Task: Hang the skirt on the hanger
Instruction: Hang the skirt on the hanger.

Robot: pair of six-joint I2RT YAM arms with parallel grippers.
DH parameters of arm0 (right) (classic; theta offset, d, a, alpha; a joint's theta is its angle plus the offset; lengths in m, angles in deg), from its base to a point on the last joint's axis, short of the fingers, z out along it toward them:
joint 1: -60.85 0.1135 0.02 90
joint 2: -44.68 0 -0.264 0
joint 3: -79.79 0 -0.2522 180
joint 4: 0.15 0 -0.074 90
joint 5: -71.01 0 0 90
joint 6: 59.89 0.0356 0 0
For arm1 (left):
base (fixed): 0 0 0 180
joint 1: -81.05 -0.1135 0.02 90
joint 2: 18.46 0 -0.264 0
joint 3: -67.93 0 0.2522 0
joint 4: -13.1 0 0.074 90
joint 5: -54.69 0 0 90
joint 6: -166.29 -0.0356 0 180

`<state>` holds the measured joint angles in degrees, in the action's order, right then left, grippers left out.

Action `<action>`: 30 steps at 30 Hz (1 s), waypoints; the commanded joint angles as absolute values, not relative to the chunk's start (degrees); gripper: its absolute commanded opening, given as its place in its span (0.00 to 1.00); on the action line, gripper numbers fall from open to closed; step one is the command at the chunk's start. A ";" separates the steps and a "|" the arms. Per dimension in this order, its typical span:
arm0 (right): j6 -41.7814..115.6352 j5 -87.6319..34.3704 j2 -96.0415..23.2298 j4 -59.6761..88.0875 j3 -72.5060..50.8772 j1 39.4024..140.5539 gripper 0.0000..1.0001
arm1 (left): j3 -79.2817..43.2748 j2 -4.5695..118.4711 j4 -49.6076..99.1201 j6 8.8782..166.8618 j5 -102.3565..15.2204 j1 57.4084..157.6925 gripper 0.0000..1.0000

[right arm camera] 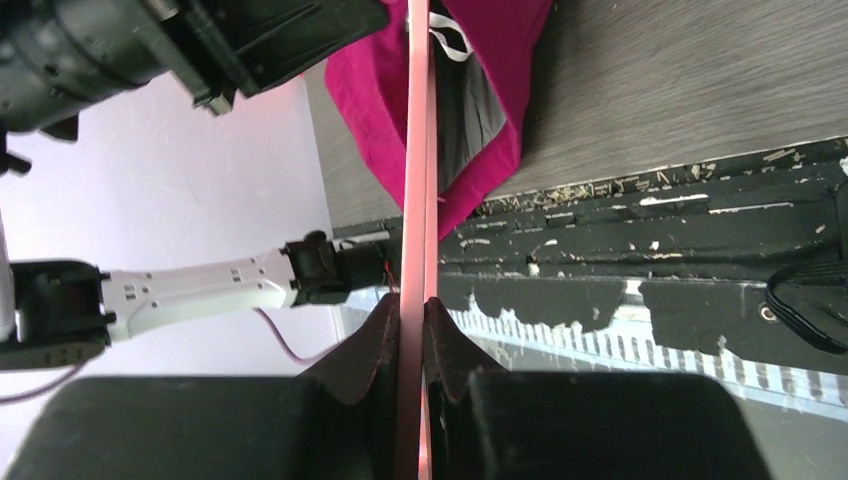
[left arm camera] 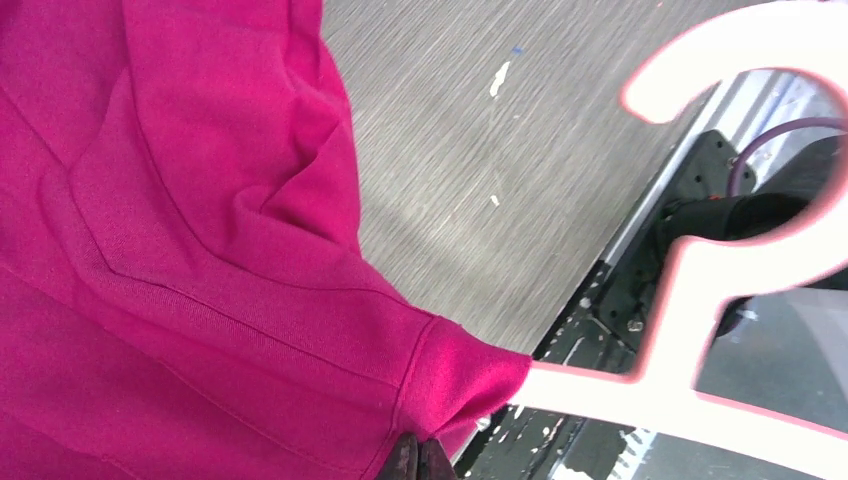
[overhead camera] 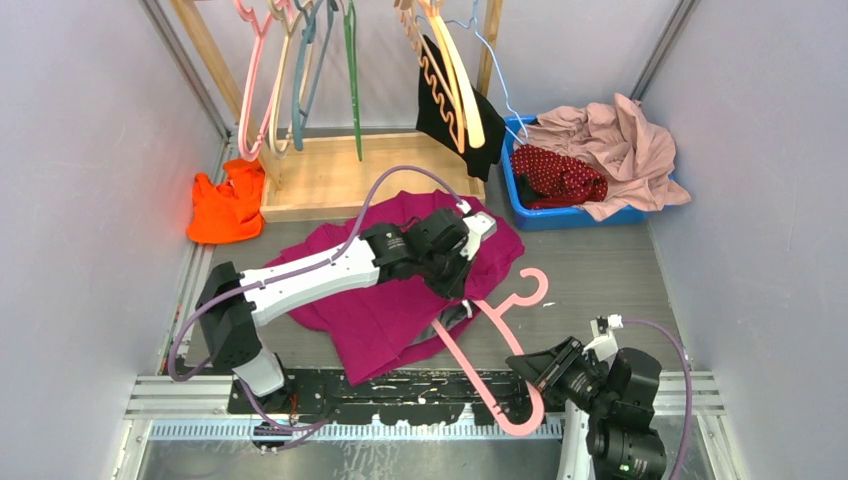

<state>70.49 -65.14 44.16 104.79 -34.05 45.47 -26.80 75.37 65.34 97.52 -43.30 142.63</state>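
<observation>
The skirt (overhead camera: 560, 172) is the magenta garment spread on the desk's (overhead camera: 600, 270) middle, with the hanger's end in it. It looks soft, light and limp, so it would likely sag and slide. The waistband is probably the best place to take hold, and its opening is in view.

The hanger (overhead camera: 470, 355) is held up over the desk's near edge. It is thin and stiff, and it may swivel in a pinch. The right hand (overhead camera: 528, 366) is clamped on its long bar. The left hand (overhead camera: 452, 282) is clenched, seemingly pinching a corner of the skirt, which is draped over the hanger's other end.
</observation>
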 commanded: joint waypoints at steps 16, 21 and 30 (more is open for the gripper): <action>62.07 -63.64 41.93 105.29 -46.17 43.21 0.01 | -34.08 77.33 67.33 95.32 -49.70 143.72 0.00; 58.90 -57.26 31.59 100.76 -40.80 49.53 0.01 | -32.42 76.28 67.03 94.68 -49.90 143.77 0.00; 56.99 -57.25 21.89 92.74 -38.86 60.42 0.01 | -31.24 75.27 66.95 94.48 -49.88 143.63 0.00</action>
